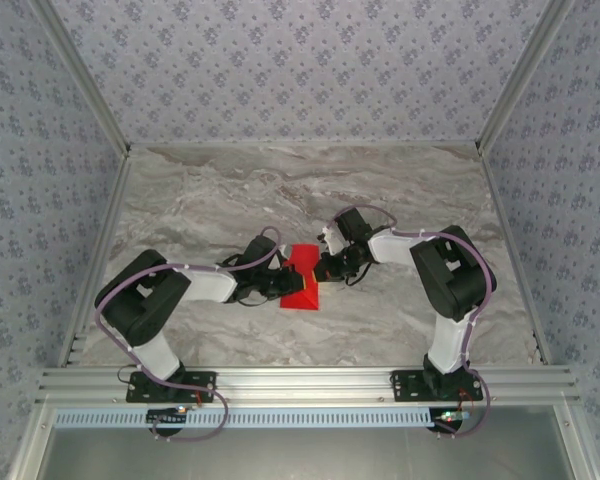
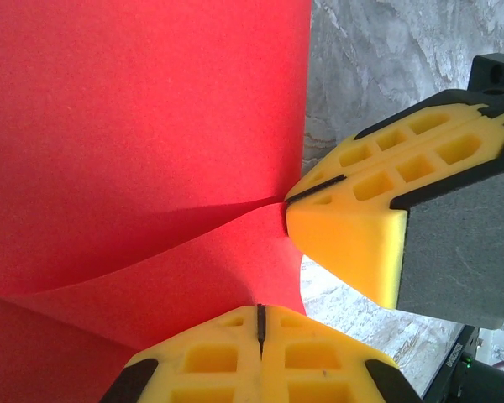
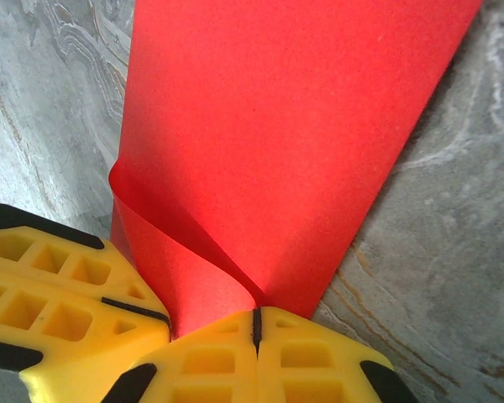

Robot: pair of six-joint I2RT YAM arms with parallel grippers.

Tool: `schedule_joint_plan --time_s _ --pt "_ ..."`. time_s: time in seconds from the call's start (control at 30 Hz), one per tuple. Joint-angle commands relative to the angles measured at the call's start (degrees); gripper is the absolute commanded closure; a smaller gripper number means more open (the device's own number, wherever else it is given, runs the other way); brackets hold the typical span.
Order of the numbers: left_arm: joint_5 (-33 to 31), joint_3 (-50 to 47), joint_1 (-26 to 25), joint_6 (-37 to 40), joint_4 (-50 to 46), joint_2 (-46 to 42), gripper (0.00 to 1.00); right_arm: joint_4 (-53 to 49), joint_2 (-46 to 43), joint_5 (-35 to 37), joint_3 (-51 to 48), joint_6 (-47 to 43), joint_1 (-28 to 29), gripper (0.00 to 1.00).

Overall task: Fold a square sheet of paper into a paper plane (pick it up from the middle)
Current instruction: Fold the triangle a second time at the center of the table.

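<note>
The square sheet of paper (image 1: 303, 287) is bright red and lies folded near the middle of the table, pinched between both grippers. My left gripper (image 1: 286, 277) holds it from the left and my right gripper (image 1: 326, 268) from the right, the two almost touching. In the left wrist view the red sheet (image 2: 143, 126) curves into my shut left gripper (image 2: 259, 312), and the right gripper's yellow fingers (image 2: 353, 227) clamp the same edge just beyond. In the right wrist view the paper (image 3: 286, 126) curls into my shut right gripper (image 3: 254, 316), with the left gripper's fingers (image 3: 59, 294) beside it.
The grey marbled table (image 1: 230, 190) lies all around the paper. Aluminium rails (image 1: 300, 380) run along its near edge, where both arm bases are bolted. Patterned walls (image 1: 40, 200) close in the left, right and back sides.
</note>
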Motion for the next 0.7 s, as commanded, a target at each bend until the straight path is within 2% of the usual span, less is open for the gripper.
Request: schedule_joint_plan --time_s 0.0,0.67 --pt "0.54 1.55 -0.27 0.54 0.27 0.89 0.97 -2.01 1.04 1.86 1.0 -0.87 -0.63 0.98" --pt "0.17 2.34 -0.27 1.35 -2.9 2.81 0.97 -2.43 0.95 2.04 0.19 -0.51 -0.89 0.98"
